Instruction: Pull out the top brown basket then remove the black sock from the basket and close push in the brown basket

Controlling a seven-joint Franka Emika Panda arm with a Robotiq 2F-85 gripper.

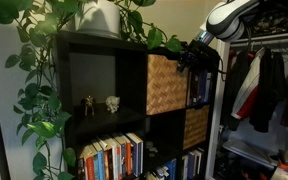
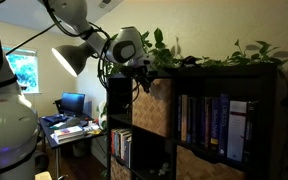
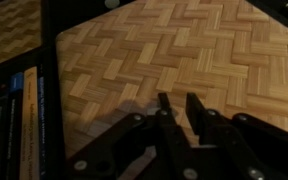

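Observation:
The top brown basket (image 1: 162, 85) is a light tan woven cube sitting in the upper cubby of a black shelf (image 1: 94, 45). It also shows in an exterior view (image 2: 152, 108), and its woven front fills the wrist view (image 3: 184, 50). My gripper (image 1: 184, 58) is at the basket's upper front edge, as an exterior view (image 2: 142, 78) also shows. In the wrist view my gripper (image 3: 179, 103) has its two fingers close together with only a narrow gap, right in front of the weave and holding nothing visible. The black sock is hidden.
A darker woven basket (image 1: 195, 127) sits in the cubby diagonally below, to the right. Books (image 1: 112, 157) fill the lower shelves and two small figurines (image 1: 101, 103) stand in the left cubby. A trailing plant (image 1: 39, 60) tops the shelf. Clothes (image 1: 264, 85) hang beside it. A lamp (image 2: 72, 58) and desk (image 2: 69, 125) stand beyond.

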